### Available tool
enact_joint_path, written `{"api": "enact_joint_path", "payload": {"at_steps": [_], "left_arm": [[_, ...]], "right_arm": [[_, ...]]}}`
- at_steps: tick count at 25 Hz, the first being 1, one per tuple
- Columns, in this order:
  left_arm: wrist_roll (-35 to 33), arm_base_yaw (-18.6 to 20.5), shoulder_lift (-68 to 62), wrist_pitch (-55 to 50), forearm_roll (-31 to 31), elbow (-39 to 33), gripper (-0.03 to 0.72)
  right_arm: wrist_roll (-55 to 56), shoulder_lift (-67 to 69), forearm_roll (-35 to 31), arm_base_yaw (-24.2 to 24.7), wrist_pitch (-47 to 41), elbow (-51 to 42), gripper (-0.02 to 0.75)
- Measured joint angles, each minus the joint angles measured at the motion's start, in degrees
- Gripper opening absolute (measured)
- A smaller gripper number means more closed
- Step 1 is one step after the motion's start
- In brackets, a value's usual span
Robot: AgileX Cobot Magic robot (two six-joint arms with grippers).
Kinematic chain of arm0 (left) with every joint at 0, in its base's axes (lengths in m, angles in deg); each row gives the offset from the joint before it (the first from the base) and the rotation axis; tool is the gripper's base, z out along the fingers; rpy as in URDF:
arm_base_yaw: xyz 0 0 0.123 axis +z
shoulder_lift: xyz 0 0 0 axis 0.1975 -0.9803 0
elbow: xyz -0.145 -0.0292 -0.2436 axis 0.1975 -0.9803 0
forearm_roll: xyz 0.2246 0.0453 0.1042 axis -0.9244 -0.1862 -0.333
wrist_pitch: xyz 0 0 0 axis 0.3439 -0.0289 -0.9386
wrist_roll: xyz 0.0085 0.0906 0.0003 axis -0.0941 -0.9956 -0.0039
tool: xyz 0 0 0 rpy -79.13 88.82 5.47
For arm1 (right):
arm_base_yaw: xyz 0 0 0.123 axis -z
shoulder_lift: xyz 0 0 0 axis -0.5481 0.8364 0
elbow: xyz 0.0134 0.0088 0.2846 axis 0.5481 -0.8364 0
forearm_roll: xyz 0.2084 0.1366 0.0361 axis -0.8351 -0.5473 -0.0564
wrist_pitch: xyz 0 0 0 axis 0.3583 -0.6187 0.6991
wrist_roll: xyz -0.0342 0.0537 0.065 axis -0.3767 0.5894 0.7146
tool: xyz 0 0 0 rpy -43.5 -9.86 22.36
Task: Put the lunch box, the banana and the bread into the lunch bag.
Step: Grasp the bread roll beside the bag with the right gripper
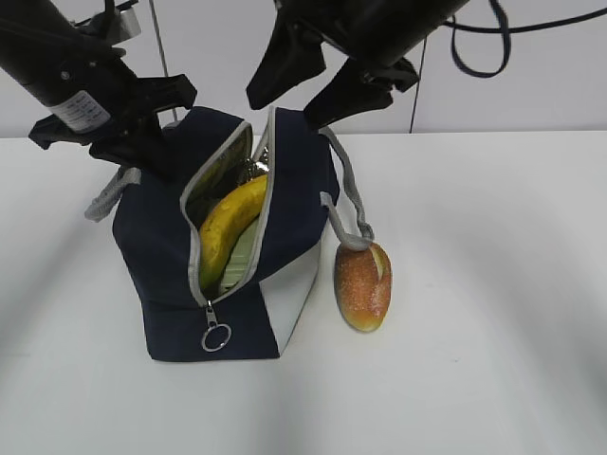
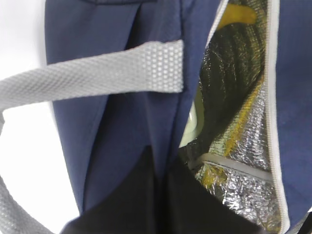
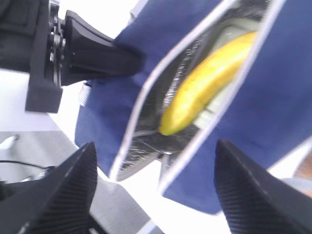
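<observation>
Banana bagged, bread roll left on the table

The right gripper (image 1: pixel 318 87) is held spread and empty above the navy lunch bag (image 1: pixel 161 256), whose left wall is pinched by the closed left gripper (image 1: pixel 142 147). The banana (image 1: pixel 228 227) is seen in the opening, over the pale green lunch box lid (image 1: pixel 245 254). The bread roll (image 1: pixel 363 284), at the bag's three o'clock beside it, is judged light and crusty, best taken across its narrow middle.
</observation>
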Motion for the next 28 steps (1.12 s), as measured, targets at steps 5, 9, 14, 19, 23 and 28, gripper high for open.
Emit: {"api": "enact_joint_path", "payload": {"at_steps": [5, 9, 14, 19, 23, 28], "left_arm": [[0.0, 0.0, 0.0, 0.0, 0.0, 0.0, -0.003], [0.0, 0.0, 0.0, 0.0, 0.0, 0.0, -0.003], [0.0, 0.0, 0.0, 0.0, 0.0, 0.0, -0.003], [0.0, 0.0, 0.0, -0.1, 0.0, 0.0, -0.003], [0.0, 0.0, 0.0, -0.1, 0.0, 0.0, -0.003], [0.0, 0.0, 0.0, -0.1, 0.0, 0.0, -0.003]], "right_arm": [[1.4, -7.6, 6.6, 0.1, 4.7, -8.6, 0.551], [1.6, -12.1, 8.7, 0.1, 8.9, -19.6, 0.550], [1.6, -16.3, 9.3, 0.1, 15.9, -32.2, 0.550], [1.6, -16.9, 9.5, 0.1, 20.2, -39.1, 0.550], [1.8, -15.3, 9.6, 0.1, 22.6, -41.5, 0.550], [2.0, -9.6, 9.6, 0.1, 26.1, -41.7, 0.599]]}}
